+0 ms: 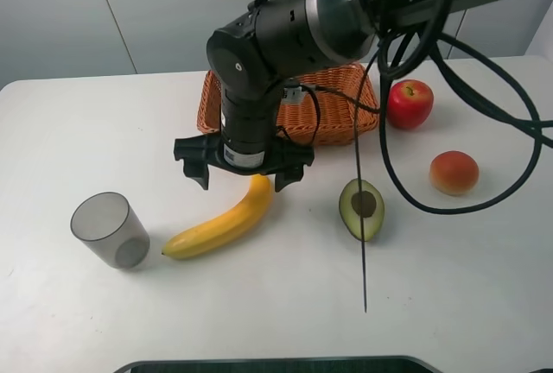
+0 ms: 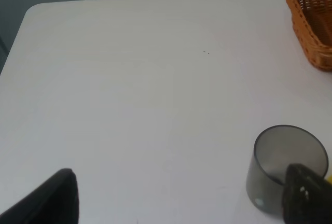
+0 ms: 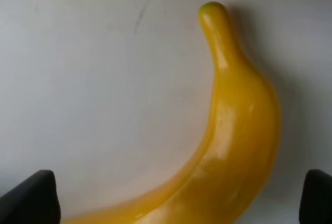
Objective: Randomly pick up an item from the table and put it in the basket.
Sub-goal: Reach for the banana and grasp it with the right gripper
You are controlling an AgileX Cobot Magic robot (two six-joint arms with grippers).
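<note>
The yellow banana (image 1: 220, 222) lies on the white table (image 1: 78, 131) in front of the wicker basket (image 1: 341, 101). The right arm reaches across the middle and hides much of the basket. My right gripper (image 1: 244, 173) is open and hovers over the banana's upper end, one finger on each side of it. In the right wrist view the banana (image 3: 238, 130) fills the space between the two dark fingertips (image 3: 31, 198). My left gripper (image 2: 176, 203) is open and empty above bare table. It does not show in the exterior high view.
A translucent grey cup (image 1: 108, 230) stands left of the banana and shows in the left wrist view (image 2: 282, 167). A halved avocado (image 1: 361, 209), a red apple (image 1: 409, 103) and an orange-red fruit (image 1: 454, 173) lie to the right. Black cables (image 1: 406, 183) hang over the right side.
</note>
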